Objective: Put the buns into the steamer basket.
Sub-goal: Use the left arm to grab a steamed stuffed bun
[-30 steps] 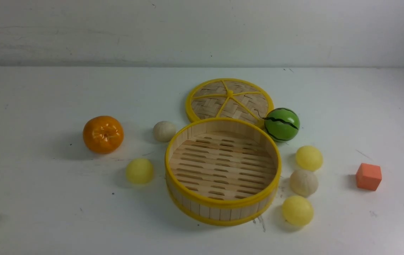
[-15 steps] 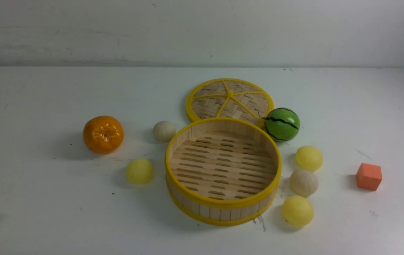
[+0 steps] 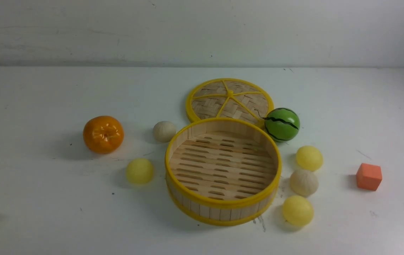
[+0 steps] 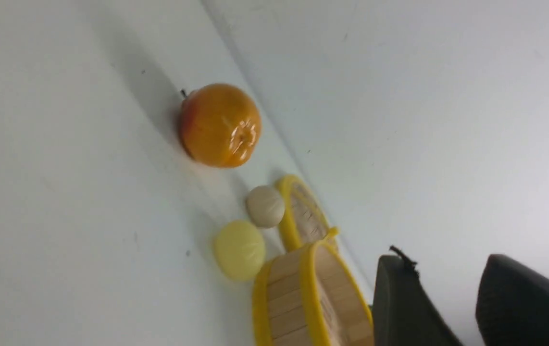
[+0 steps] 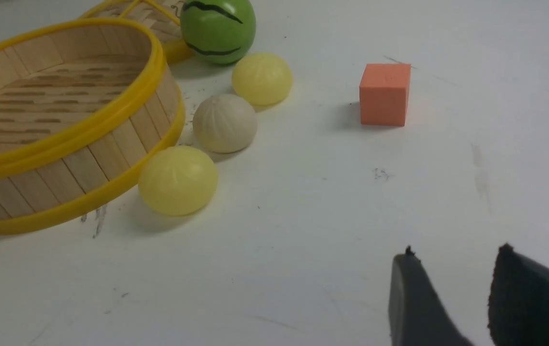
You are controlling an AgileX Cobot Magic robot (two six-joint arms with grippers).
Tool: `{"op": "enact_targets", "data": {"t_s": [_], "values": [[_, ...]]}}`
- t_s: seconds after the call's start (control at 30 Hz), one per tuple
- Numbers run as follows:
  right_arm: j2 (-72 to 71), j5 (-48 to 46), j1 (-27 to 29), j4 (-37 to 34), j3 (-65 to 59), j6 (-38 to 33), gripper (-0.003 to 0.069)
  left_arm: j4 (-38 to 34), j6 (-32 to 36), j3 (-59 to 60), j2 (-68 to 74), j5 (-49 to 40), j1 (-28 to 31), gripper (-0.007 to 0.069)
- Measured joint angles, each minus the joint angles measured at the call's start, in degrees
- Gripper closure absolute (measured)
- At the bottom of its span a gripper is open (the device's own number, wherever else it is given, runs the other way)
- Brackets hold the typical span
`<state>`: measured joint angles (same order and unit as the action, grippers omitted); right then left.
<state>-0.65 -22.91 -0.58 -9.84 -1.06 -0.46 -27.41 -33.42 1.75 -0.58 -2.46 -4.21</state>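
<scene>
- The steamer basket (image 3: 223, 207) is sitting upright on the white table (image 3: 46, 198), its open mouth facing up and its slatted floor bare. Being round, it is showing no long axis.
- None of the five round buns is lying inside it. An off-white bun (image 3: 164, 131) and a yellow bun (image 3: 139, 170) are resting to the basket's left.
- Three more are lining up just beside its right wall: a far yellow bun (image 3: 309, 158), a pleated bun (image 3: 304, 182) and a near yellow bun (image 3: 297, 210).
- The lid (image 3: 229, 101) is lying flat behind the basket, with a green ball (image 3: 281, 124) touching its right edge.
- The left gripper (image 4: 442, 269) and the right gripper (image 5: 455, 259) are each hanging short of the basket, jaws parted and gripping nothing.
</scene>
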Motion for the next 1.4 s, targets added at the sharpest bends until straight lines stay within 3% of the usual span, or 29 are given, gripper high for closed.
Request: {"op": "enact_targets", "data": {"t_s": [0.13, 0.27, 0.4, 0.47, 0.57, 0.67, 0.77, 0.87, 1.03, 1.17, 1.4], "values": [[0.00, 0.00, 0.00, 0.06, 0.00, 0.00, 0.0420, 0.27, 5.07, -5.61, 0.11, -6.88, 0.00, 0.0487], [0.00, 0.00, 0.00, 0.06, 0.00, 0.00, 0.0420, 1.59, 14.85, -20.13, 7.94, -25.81, 0.00, 0.0631], [0.00, 0.00, 0.00, 0.06, 0.00, 0.00, 0.0420, 3.23, 21.74, -32.61, 22.92, -44.92, 0.00, 0.0638], [0.00, 0.00, 0.00, 0.06, 0.00, 0.00, 0.0420, 4.78, 24.34, -36.16, 31.88, -50.40, 0.00, 0.0638], [0.00, 0.00, 0.00, 0.06, 0.00, 0.00, 0.0420, 5.89, 27.36, -38.86, 40.47, -51.06, 0.00, 0.0638], [0.00, 0.00, 0.00, 0.06, 0.00, 0.00, 0.0420, 4.15, 35.66, -43.70, 54.14, -49.63, -0.16, 0.0638], [0.00, 0.00, 0.00, 0.06, 0.00, 0.00, 0.0420, 2.85, 38.11, -48.27, 62.39, -48.80, -3.95, 0.0638], [0.00, 0.00, 0.00, 0.10, 0.00, 0.00, 0.0420, 5.95, 36.58, -53.10, 68.28, -48.47, -11.75, 0.0638], [0.00, 0.00, 0.00, 0.10, 0.00, 0.00, 0.0420, 20.21, 25.17, -61.17, 78.63, -49.04, -23.14, 0.0638], [0.00, 0.00, 0.00, 0.10, 0.00, 0.00, 0.0420, 27.41, 21.55, -69.03, 88.32, -50.15, -23.59, 0.0638], [0.00, 0.00, 0.00, 0.10, 0.00, 0.00, 0.0420, 23.52, 28.72, -82.82, 102.73, -54.06, -16.73, 0.0638]]}}
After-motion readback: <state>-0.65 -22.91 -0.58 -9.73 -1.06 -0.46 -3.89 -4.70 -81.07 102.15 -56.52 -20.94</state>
